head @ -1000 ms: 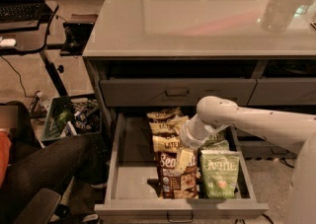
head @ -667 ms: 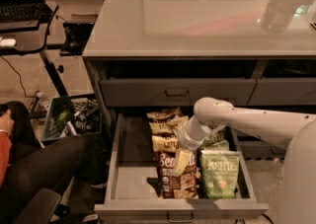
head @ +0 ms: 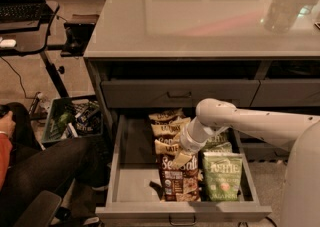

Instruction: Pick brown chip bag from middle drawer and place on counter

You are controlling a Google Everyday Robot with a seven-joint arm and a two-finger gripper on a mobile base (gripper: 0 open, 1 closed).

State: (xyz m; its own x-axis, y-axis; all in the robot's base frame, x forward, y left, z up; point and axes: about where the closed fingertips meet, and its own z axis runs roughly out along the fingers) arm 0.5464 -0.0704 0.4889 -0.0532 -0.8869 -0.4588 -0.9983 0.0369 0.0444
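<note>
The middle drawer [head: 131, 181] is pulled open below the counter [head: 200, 16]. A row of brown chip bags stands in it; the front brown chip bag [head: 177, 180] shows "Sea Salt" script, and others [head: 167, 126] stand behind it. My gripper [head: 183, 158] reaches down from the right, at the top edge of the front brown bag. My white arm [head: 250, 121] crosses over the drawer's right side and hides part of the bags there.
A green Kettle bag [head: 221, 176] stands right of the brown bags. A closed upper drawer front [head: 180, 93] is above. A laptop desk [head: 25, 31], a floor bin [head: 70, 121] and a seated person's leg [head: 45, 171] are at the left.
My wrist has shifted slightly left and down toward the front brown bag. The person's hand at the far left has moved a little. The top of that bag has tilted; the other bags have not moved.
</note>
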